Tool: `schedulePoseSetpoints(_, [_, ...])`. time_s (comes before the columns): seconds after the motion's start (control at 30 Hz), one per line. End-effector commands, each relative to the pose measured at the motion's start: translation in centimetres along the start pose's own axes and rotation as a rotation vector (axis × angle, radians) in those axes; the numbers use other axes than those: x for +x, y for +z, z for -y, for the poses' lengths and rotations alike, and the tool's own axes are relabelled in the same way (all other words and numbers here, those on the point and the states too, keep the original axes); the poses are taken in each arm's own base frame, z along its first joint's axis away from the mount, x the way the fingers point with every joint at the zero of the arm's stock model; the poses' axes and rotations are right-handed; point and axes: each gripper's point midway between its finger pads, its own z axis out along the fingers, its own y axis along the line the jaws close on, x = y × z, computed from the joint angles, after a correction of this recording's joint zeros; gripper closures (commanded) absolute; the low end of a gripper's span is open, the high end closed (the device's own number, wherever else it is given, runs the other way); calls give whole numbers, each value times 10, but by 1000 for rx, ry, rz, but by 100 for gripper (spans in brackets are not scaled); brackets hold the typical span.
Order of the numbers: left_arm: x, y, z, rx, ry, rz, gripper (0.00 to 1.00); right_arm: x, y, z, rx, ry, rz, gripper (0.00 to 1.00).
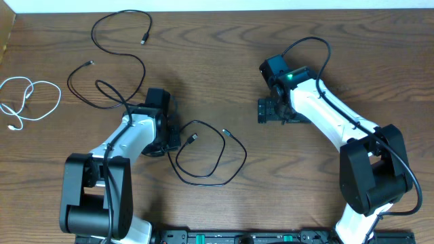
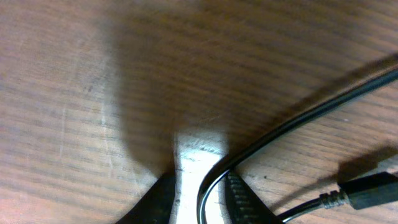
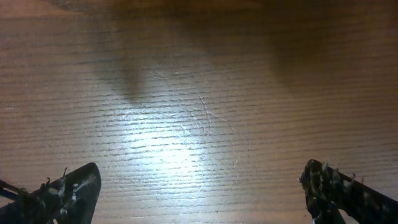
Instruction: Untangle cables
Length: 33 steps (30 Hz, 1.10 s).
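Observation:
All three cables lie apart from each other on the wooden table. One black cable [image 1: 178,165] lies in a loose loop at centre. My left gripper [image 1: 175,139] sits low at the loop's left side. In the left wrist view its narrow jaws [image 2: 200,199] are closing on this black cable [image 2: 298,118], and a plug end [image 2: 370,190] lies just to the right. A second black cable [image 1: 125,56] sprawls at the upper left. The white cable [image 1: 59,100] lies at the far left. My right gripper [image 1: 261,110] is wide open and empty over bare wood [image 3: 199,193].
The table's far edge runs along the top of the overhead view. The arm bases stand at the near edge, left [image 1: 95,196] and right [image 1: 373,176]. A thicker black arm cable [image 1: 319,47] arcs above the right arm.

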Motion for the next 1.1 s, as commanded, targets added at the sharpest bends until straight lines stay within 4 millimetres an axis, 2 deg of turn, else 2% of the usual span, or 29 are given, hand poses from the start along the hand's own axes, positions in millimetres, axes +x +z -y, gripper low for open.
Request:
schedulePoseSetpoints(0.0, [15,21,-6,-27,13,-78,92,-1,-4,0,-5,10,10,1])
schedulePoseSetpoints(0.2, [18,23,-5,-25,12,-93,93,-1,-4,0,-5,10,10,1])
schedulePoseSetpoints(0.37, [26,19,16,104,6,-139,92,-1,-4,0,-5,10,10,1])
schedulePoseSetpoints(0.5, [25,5,30,184,7,-125,93,-1,-4,0,-4,10,10,1])
schedulePoseSetpoints(0.87, [18,-45,32,231,25,11,93,-1,-4,0,-5,10,10,1])
schedulePoseSetpoints(1.07, [22,-59,31,239,26,34,92,-1,-4,0,-4,10,10,1])
